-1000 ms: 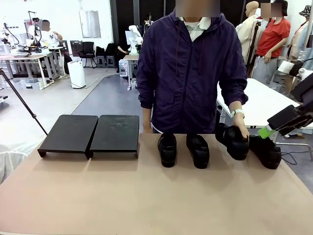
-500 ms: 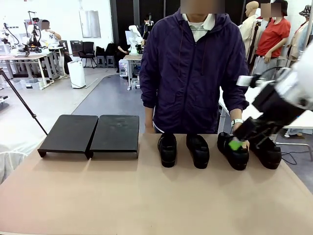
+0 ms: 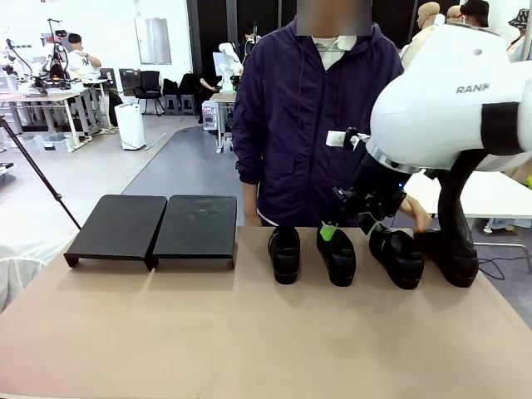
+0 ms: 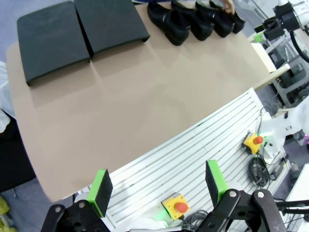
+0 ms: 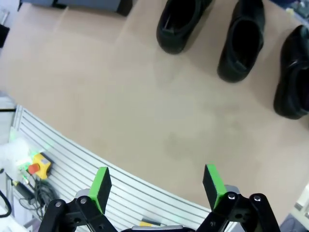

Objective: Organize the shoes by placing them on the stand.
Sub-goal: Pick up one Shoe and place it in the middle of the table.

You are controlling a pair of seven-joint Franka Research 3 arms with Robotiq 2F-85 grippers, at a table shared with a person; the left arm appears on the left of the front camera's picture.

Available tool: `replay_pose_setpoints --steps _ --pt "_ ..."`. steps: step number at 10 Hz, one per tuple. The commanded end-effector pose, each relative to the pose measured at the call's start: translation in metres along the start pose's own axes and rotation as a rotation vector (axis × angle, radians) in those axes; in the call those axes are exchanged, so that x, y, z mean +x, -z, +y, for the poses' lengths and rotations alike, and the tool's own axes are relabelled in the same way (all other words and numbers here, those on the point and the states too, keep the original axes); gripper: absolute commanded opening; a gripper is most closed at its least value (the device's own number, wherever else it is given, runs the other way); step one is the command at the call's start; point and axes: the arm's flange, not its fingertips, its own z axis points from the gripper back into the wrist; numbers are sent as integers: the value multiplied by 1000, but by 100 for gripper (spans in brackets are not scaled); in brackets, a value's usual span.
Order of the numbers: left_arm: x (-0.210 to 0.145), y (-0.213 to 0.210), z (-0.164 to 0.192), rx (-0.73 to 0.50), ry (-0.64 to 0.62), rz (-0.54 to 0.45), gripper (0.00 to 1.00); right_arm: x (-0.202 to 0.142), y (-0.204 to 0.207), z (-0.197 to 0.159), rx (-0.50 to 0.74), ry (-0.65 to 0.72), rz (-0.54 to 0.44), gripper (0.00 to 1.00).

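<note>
Green pads (image 5: 100,186) of my right gripper (image 5: 155,186) gape wide, holding nothing (my left gripper (image 4: 157,186) likewise). Ahead of my right fingers the shoes (image 5: 244,43) sit on the tan table (image 5: 120,106). Far beyond my left ones is the stand (image 4: 79,34).

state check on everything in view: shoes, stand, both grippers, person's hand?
shoes: all four upright in a row on the table, none on the stand.
stand: two platforms side by side, nothing on them.
left gripper: open, empty, at the robot's side of the table.
right gripper: open, empty, near the second shoe from the left.
person's hand: by the toes of the two rightmost shoes; contact unclear.
</note>
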Motion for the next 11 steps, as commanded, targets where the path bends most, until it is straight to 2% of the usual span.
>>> replay_pose_setpoints --steps 1,5,6,7,8,10,11 --pt "0 -1 -1 -15 13 -2 100 -9 -1 -2 6 -23 6 100" --pt "0 -1 -1 -15 13 -2 100 -3 0 1 6 -6 6 100" --pt "0 -1 -1 -15 13 -2 100 25 11 4 67 -142 10 100" --pt "0 -1 -1 -15 13 -2 100 58 28 -1 42 -68 63 100" --pt "0 -1 -1 -15 13 -2 100 83 45 2 43 -64 103 100" --pt "0 -1 -1 -15 13 -2 100 127 95 4 -15 2 198 100" --pt "0 -1 -1 -15 13 -2 100 140 118 -3 -30 50 207 100"
